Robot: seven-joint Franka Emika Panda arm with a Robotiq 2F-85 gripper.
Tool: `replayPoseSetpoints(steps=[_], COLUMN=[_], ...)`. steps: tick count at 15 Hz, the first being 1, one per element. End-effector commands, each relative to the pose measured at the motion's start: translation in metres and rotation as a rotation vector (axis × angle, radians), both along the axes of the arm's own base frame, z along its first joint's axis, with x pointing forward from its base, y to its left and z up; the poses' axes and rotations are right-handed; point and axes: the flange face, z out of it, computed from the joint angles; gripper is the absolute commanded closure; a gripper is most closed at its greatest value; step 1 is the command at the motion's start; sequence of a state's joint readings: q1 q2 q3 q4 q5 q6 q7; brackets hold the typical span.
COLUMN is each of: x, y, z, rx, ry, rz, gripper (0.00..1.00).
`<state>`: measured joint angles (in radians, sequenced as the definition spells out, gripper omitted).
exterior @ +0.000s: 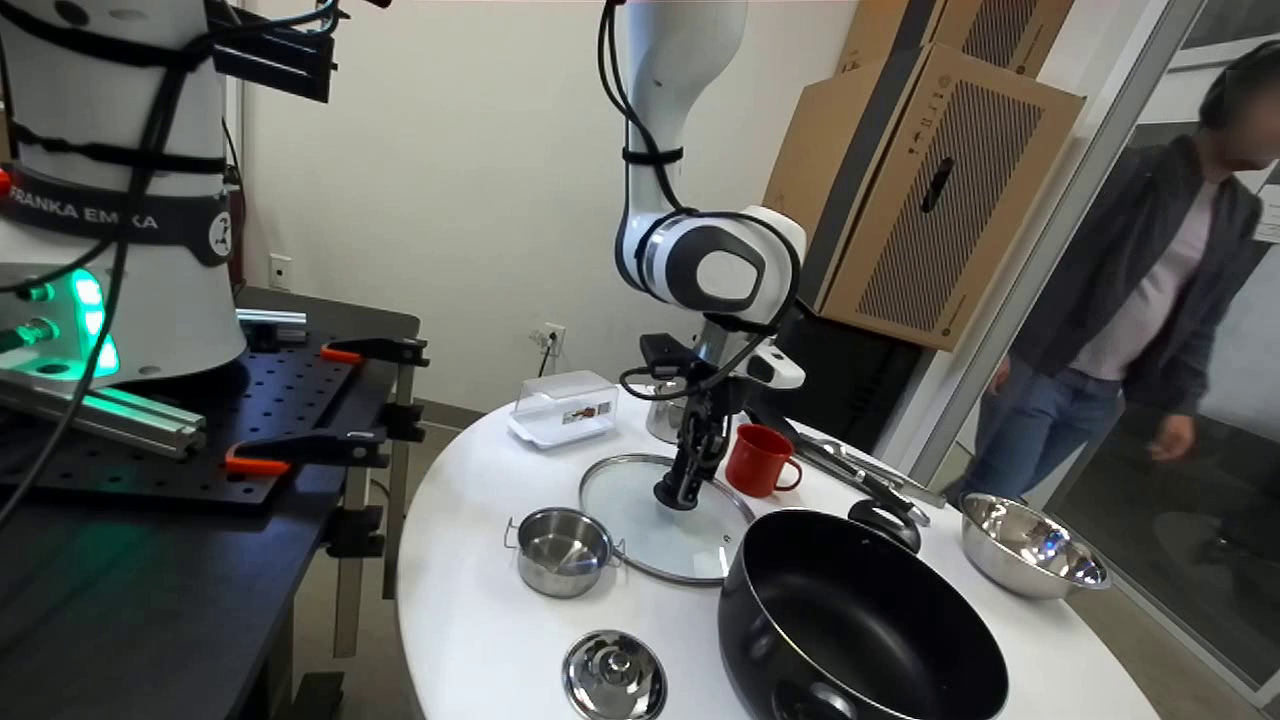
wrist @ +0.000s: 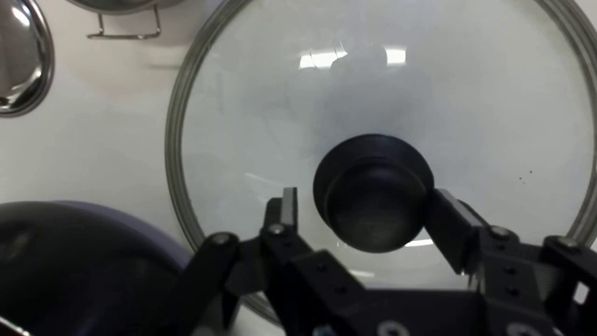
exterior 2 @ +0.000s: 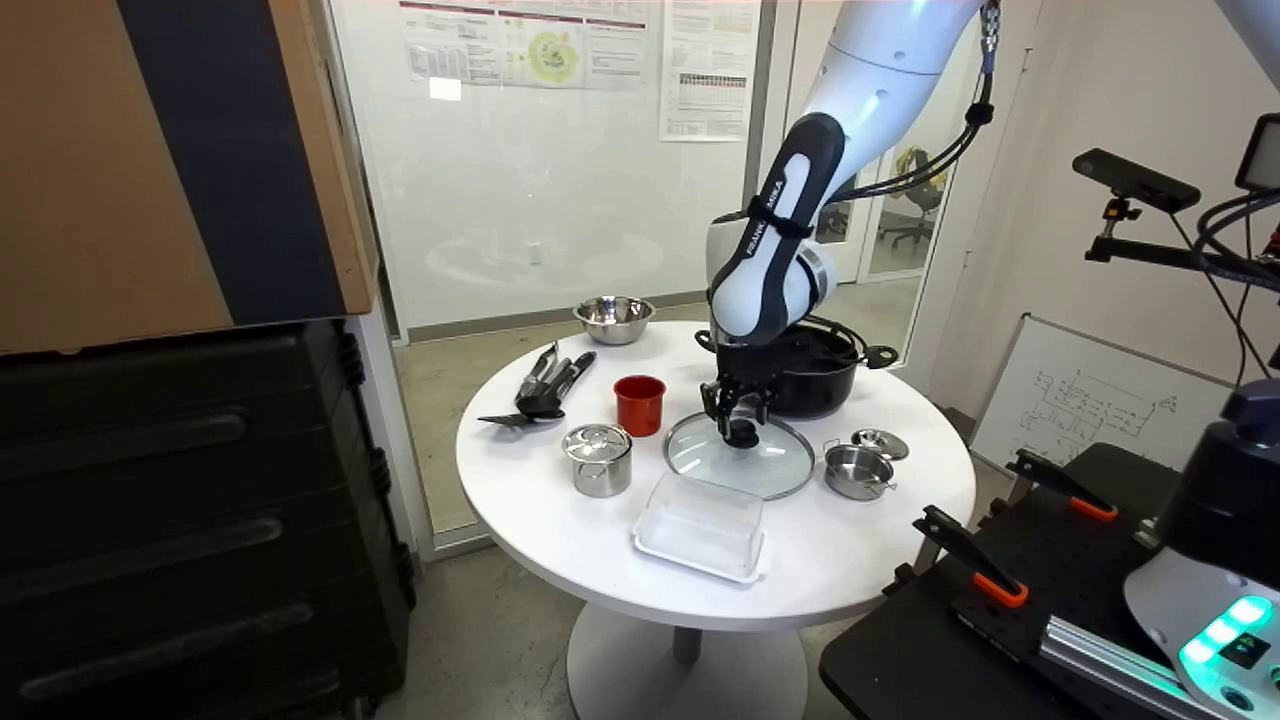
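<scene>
Black two-fingered gripper [wrist: 364, 200], jaws spread, straddling the round black knob [wrist: 373, 196]: gap showing frame-L, frame-R finger [wrist: 450, 228] right by its edge! Knob's just below-R of ctr in wrist view, atop the round clear-glass lid [wrist: 275, 130] w/ grey metal rim; deep round black pot [wrist: 84, 266] fills lower-L corner.

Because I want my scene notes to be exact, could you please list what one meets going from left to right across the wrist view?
Small shiny lid, small steel pot, one claw finger, black knob of the glass lid, other claw finger.
</scene>
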<state>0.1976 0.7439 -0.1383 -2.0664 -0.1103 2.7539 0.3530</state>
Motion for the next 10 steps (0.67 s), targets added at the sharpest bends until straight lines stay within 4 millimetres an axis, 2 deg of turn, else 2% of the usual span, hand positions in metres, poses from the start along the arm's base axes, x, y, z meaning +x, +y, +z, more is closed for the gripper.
replayPoseSetpoints(steps=[1, 3, 7, 10], x=[0.003, 0.003, 0.003, 0.001], y=[0.003, 0.004, 0.004, 0.007], z=[-0.003, -0.003, -0.002, 0.013], rx=[-0.007, -0.009, -0.010, 0.022], ry=[0.002, 0.003, 0.004, -0.004], rz=[-0.015, -0.016, -0.024, -0.012], gripper=[0.59, 0.75, 0.75, 0.75])
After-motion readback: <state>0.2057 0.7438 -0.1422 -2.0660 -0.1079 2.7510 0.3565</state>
